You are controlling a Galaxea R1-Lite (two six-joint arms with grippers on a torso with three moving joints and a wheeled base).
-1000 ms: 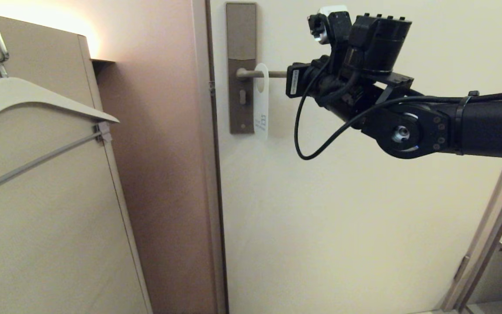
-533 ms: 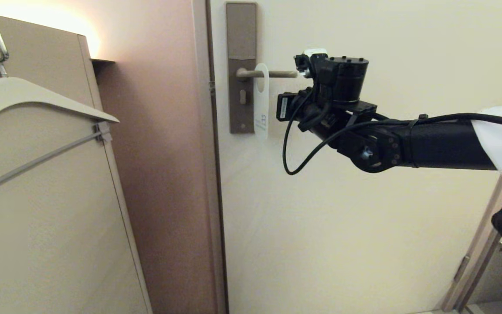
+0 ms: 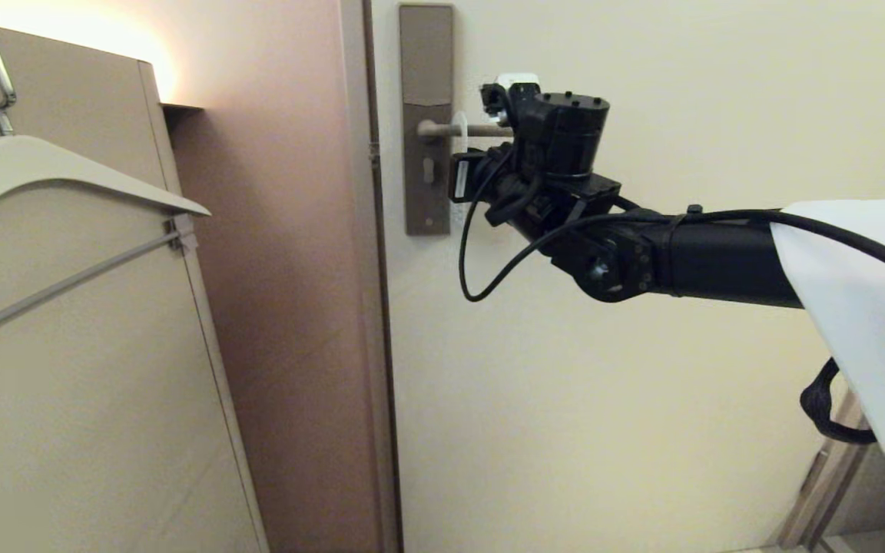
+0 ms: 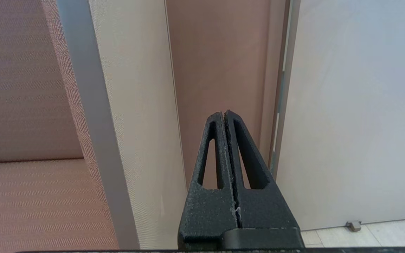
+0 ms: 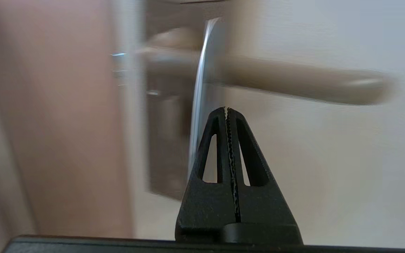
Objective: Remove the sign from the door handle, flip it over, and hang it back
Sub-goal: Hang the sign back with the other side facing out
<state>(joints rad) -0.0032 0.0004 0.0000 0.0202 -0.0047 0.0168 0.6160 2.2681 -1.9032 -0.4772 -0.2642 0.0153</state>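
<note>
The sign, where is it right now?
The sign hangs on the door handle, close to the lock plate; in the head view the right gripper hides most of it.

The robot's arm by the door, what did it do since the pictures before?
The right gripper swung in toward the lock plate and now sits just under the door handle, beside the hanging sign, shut and holding nothing. The sign stayed on the handle; the left gripper is shut.

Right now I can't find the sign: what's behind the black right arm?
The pale sign's top, looped on the bronze door handle; its lower part is hidden behind the arm.
</note>
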